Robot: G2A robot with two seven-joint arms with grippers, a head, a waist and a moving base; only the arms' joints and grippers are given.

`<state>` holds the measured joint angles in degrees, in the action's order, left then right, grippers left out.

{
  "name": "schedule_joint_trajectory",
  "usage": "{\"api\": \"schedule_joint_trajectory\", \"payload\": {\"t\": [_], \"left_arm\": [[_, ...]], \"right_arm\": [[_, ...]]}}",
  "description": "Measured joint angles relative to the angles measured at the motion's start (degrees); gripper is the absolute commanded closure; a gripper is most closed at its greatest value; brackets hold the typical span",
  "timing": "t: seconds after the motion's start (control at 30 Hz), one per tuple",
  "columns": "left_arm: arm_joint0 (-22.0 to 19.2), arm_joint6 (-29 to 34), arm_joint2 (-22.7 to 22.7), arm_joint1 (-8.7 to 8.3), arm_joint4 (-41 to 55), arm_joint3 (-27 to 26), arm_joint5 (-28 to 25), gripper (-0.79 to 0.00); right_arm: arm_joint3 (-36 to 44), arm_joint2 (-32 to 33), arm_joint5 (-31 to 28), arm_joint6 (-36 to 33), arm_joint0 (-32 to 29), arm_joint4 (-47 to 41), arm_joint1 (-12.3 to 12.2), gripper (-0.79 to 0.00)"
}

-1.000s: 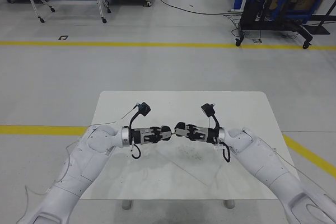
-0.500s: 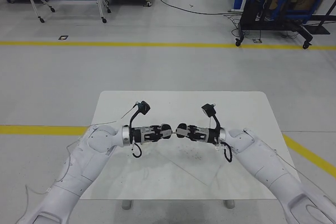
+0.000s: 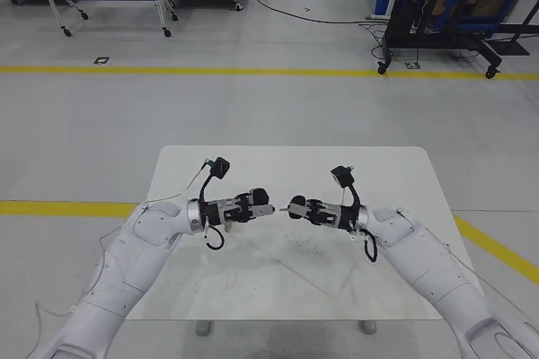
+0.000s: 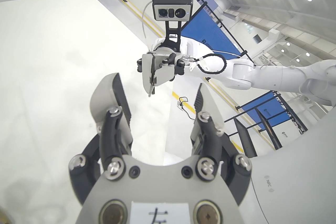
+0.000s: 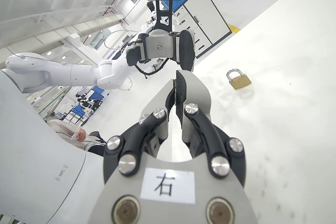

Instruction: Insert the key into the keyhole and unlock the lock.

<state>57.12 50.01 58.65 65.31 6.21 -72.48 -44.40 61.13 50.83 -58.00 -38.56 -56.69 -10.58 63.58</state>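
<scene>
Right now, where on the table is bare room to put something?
Free: far strip of the white rectangular table, beyond both arms. Crowded: the middle, where the left fingers face the right fingers holding a silver key; a brass padlock lies nearby.

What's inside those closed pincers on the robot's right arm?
The right gripper is shut on the key: its thin metal tip pokes out in front. The rest of it is hidden inside the grip.
</scene>
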Motion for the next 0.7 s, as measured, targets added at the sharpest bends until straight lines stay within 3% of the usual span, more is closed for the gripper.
{"api": "schedule_joint_trajectory", "payload": {"t": [0.17, 0.3, 0.4, 0.53, 0.7], "left_arm": [[4.2, -4.1, 6.4, -1.97, -9.8, -5.4, 2.6, -0.785], [11.2, -9.1, 12.1, -3.66, -27.4, -15.9, 10.9, -0.785], [15.6, -8.9, 12.5, -4.14, -34.0, -21.0, 14.1, -0.767], [15.8, -7.2, 11.3, -4.27, -39.2, -19.2, 17.0, -0.686], [13.8, -9.8, 7.8, -3.69, -48.2, -15.5, 22.1, -0.610]], "right_arm": [[2.3, 5.0, 0.0, 4.6, -3.1, 2.8, -1.0, 0.000], [4.6, 8.6, 0.0, 7.1, -5.8, 5.0, -1.8, 0.000], [6.3, 10.6, 0.0, 8.7, -7.3, 6.2, -2.2, 0.000], [8.3, 12.2, 0.0, 9.9, -8.8, 6.7, -2.4, 0.000], [8.3, 12.2, 0.0, 9.9, -8.8, 6.6, -2.4, 0.000]]}}
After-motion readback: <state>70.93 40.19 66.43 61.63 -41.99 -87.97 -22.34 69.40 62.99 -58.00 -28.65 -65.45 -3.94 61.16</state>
